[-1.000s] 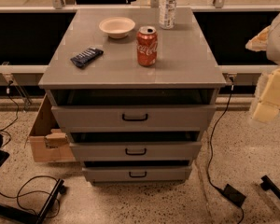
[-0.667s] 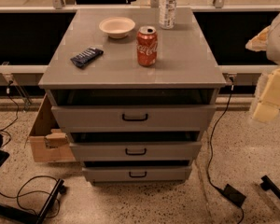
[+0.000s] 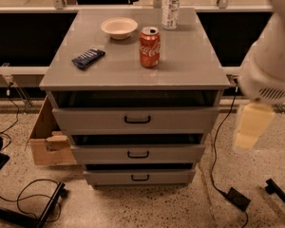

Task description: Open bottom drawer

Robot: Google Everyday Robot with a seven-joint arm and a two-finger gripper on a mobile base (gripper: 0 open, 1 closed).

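Observation:
The grey cabinet has three drawers stacked under its top. The bottom drawer (image 3: 166, 176) has the narrowest, shortest front and a small black bar handle (image 3: 140, 177). Its front stands slightly forward, with a dark gap above it. The middle drawer (image 3: 171, 153) and the top drawer (image 3: 175, 120) also sit slightly forward. My gripper (image 3: 249, 126), pale yellow under the white arm (image 3: 268, 65), hangs to the right of the cabinet at a height above the cabinet top. It is well clear of the bottom drawer's handle and touches nothing.
On the cabinet top stand a red soda can (image 3: 149, 47), a white bowl (image 3: 118, 27), a clear bottle (image 3: 171, 6) and a dark snack packet (image 3: 88, 58). A cardboard box (image 3: 45, 144) sits at the left. Cables and a black power brick (image 3: 238, 198) lie on the floor.
The arm and gripper have moved left and a little down, closer to the cabinet's right side. The drawers and the items on top have not moved.

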